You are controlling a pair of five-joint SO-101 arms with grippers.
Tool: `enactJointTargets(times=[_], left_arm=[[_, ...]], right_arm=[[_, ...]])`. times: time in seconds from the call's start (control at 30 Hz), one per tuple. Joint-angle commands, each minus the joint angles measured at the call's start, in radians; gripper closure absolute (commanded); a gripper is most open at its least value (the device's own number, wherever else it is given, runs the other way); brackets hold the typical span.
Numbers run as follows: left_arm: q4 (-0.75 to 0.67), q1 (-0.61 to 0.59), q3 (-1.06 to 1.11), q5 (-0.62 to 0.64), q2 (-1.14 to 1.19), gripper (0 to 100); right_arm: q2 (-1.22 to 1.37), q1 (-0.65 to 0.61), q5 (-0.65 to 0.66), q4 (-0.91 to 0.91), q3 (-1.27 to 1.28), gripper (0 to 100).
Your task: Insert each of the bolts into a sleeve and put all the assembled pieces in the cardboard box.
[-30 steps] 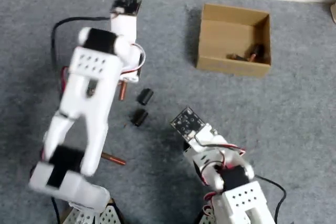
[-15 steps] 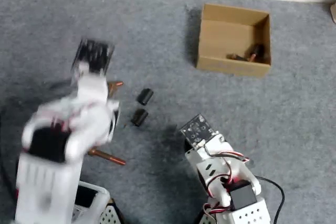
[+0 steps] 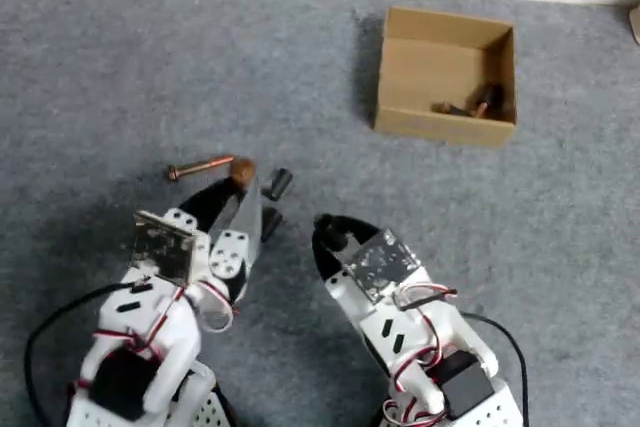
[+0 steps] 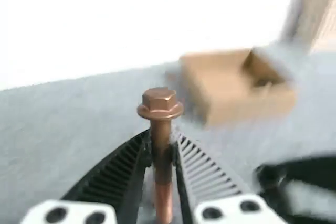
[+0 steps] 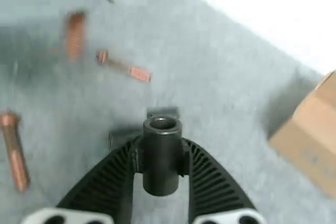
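Likely stiff and light, the copper hex-head bolt sits well short of the brown cardboard box, its shank pinched in the left gripper's fingers, a sound hold. The right gripper's fingers pinch a rigid black cylindrical sleeve. Two spare black sleeves and two more copper bolts lie on the grey bench, well apart from the box, none in the way.

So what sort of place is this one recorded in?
Most likely a robotics lab bench: a grey carpet-like table surface, an open brown cardboard box as a bin, and the left gripper holding a copper-coloured hex bolt while the right gripper holds a black cylindrical sleeve.
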Motion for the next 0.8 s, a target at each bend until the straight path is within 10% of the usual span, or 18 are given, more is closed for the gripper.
enactJointTargets(times=[0.0,0.77], left_arm=[[-0.341,0.021,0.074,0.232,0.001,99],[-0.433,0.259,0.249,0.397,-0.001,99]], right_arm=[[-0.007,-0.016,-0.023,-0.137,0.015,99.4],[-0.007,0.074,-0.018,-0.185,0.122,99.4]])
